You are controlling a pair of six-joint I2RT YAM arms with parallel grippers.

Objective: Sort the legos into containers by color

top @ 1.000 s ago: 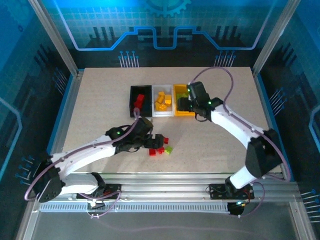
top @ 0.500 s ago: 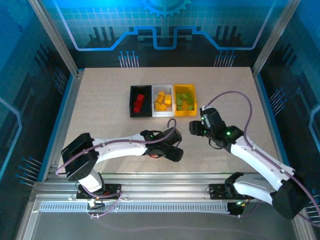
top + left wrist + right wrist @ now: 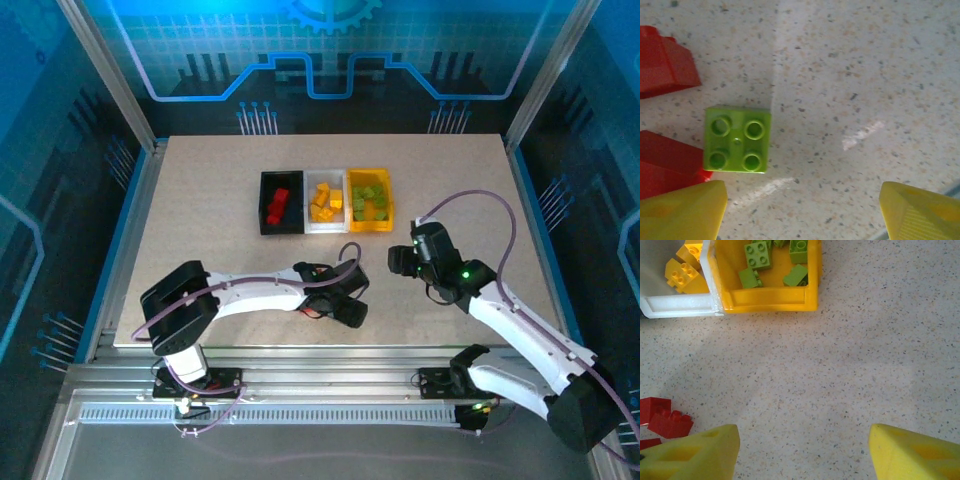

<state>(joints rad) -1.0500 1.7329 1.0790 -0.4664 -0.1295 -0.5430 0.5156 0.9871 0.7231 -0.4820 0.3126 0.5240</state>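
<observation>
At near centre, your left gripper (image 3: 805, 215), spread wide and empty, has slid right to a lime green plastic brick (image 3: 737, 140); your right gripper (image 3: 805, 455), also spread, withdrew nearward.

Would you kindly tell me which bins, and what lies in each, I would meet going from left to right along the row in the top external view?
black bin with red legos → white bin with yellow-orange legos → yellow-orange bin with lime green legos

The speckled table (image 3: 200, 200) bears a black bin (image 3: 264, 205), white bin (image 3: 325, 229) and yellow-orange bin (image 3: 370, 228) in one close row; well apart, a green brick (image 3: 737, 140) lies beside red bricks (image 3: 662, 62).
</observation>
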